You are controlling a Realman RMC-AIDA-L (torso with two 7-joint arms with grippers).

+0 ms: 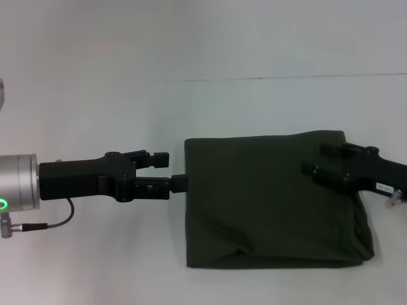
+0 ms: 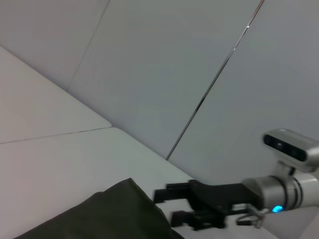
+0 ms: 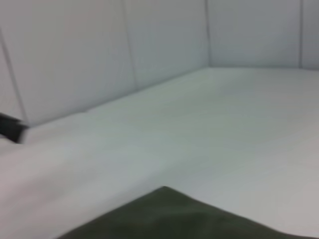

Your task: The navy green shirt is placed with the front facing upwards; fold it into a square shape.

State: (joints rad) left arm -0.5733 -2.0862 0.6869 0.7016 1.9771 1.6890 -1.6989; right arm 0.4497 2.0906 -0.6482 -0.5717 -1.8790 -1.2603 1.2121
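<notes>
Now folded navy green shirt (image 1: 267, 200) on table (image 1: 95, 95)

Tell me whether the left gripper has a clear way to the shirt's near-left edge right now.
Probably yes. The left gripper hovers open just beside the left edge of the folded navy green shirt, with only bare table between them. The right gripper is over the shirt's far right side, out of the way.
</notes>
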